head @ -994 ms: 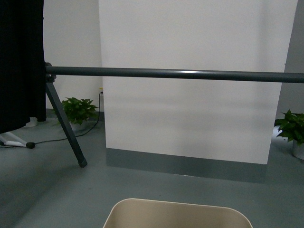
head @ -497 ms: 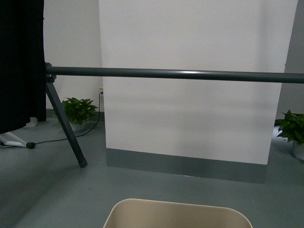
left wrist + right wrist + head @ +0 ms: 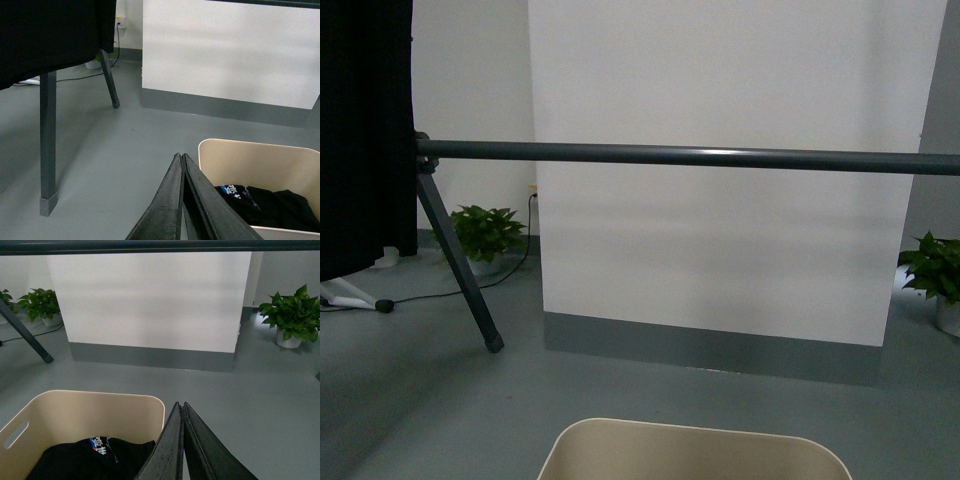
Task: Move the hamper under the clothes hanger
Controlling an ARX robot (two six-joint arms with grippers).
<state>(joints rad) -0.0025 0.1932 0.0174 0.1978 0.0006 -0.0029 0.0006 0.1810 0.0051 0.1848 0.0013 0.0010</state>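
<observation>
The beige plastic hamper (image 3: 692, 452) is sitting short of the dark grey metal hanger bar (image 3: 690, 156), between both clenched, empty grippers (image 3: 181, 162) (image 3: 181, 410).

Soft, even indoor light, a pale glint along the rack bar (image 3: 720, 157), faint floor shadows, sharp focus throughout.
</observation>
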